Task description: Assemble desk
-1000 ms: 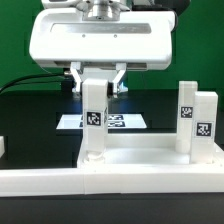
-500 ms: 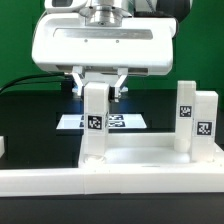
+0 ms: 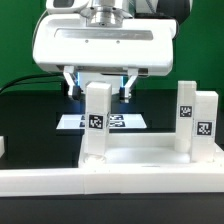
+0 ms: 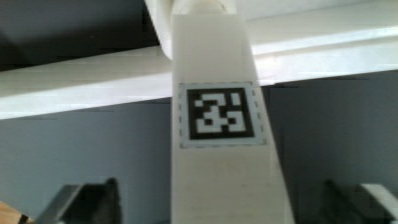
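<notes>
- Gripper (image 3: 99,92) upper centre of the exterior view, jaws spread wide, clear of both sides of a leg (image 3: 96,122), holding nothing.
- Leg upright in desk panel (image 3: 140,165), lower frame.
- Two more legs (image 3: 196,120) stand at right.

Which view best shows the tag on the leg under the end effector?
The wrist view: the tag on the leg is large and clear. In the exterior view it is small and about halfway up that leg, below the open end effector.

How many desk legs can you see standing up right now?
3. One leg stands under the open gripper, near the middle of the exterior view. Two more legs stand side by side on the exterior view's right. Others may be out of frame.
</notes>
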